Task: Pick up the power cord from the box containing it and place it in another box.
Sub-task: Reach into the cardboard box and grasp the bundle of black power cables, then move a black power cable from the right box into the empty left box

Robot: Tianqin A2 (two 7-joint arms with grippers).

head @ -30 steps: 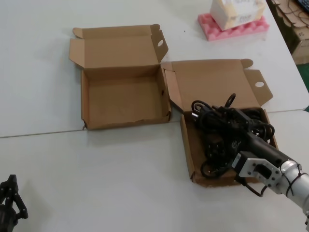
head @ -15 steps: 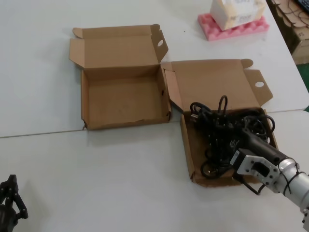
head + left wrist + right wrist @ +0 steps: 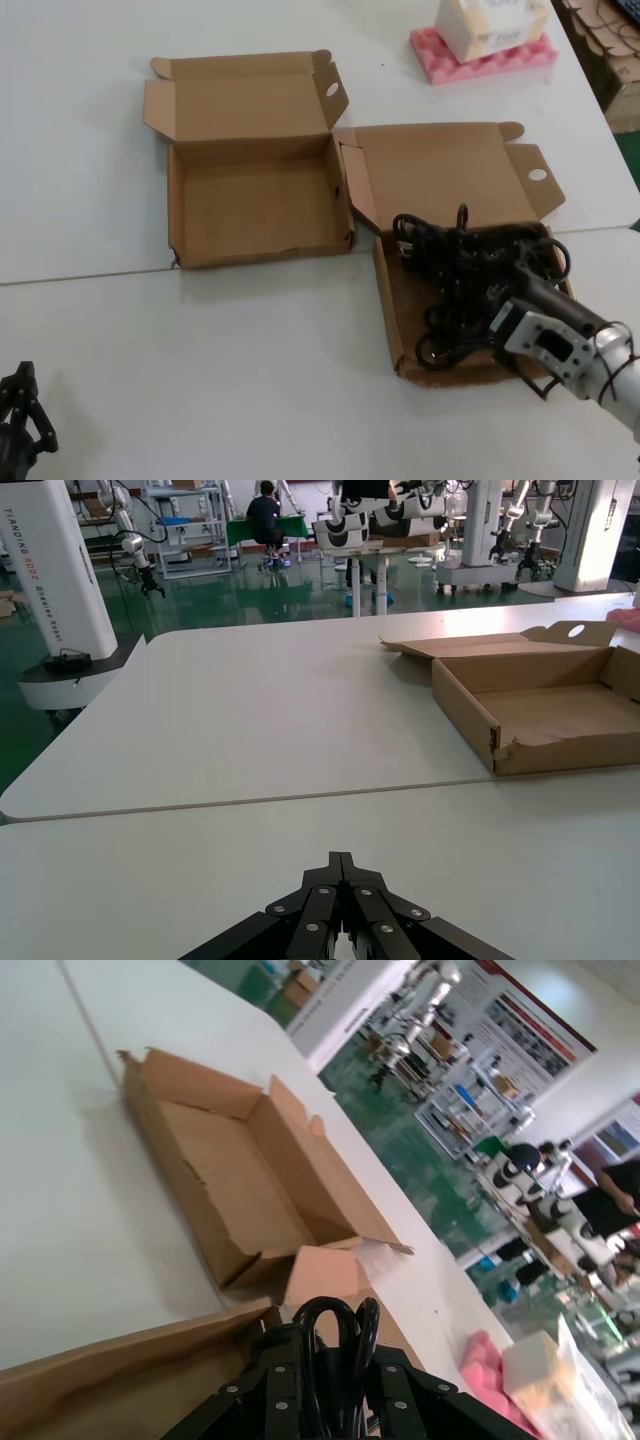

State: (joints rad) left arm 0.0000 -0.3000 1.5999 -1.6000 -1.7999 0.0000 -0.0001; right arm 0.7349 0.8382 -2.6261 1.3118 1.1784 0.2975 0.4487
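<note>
So you're at the grab-and-lift step. Your right pincer (image 3: 478,272) is above the box containing it (image 3: 388,300), the cardboard mailer near the bench's right edge, and it's clenched on the power cord (image 3: 455,262). In the right wrist view a loop of black cable (image 3: 335,1345) sits pinched between the fingers (image 3: 280,1385), so the grip looks real. The cord isn't clear of the box though; it's bunched up in a dark tangle (image 3: 455,330) over the box floor, and I can't tell which strands belong to your cord and which are just riding along.

The left pincer (image 3: 18,412) is parked at the bench's near left corner, fingers (image 3: 315,920) pressed together on nothing, well apart from everything. Leave it there.

Another box (image 3: 255,205) sits to the left of the full one, toward the far side of the bench, lid open, nothing in it, corners nearly touching the first box.

My take on the next move: go straight up first, high enough that the dangling loops and the plug clear the box wall, then carry left and away from you over the open box. Lift slowly, since a snagged strand could drag the whole tangle or tip the cardboard.
</note>
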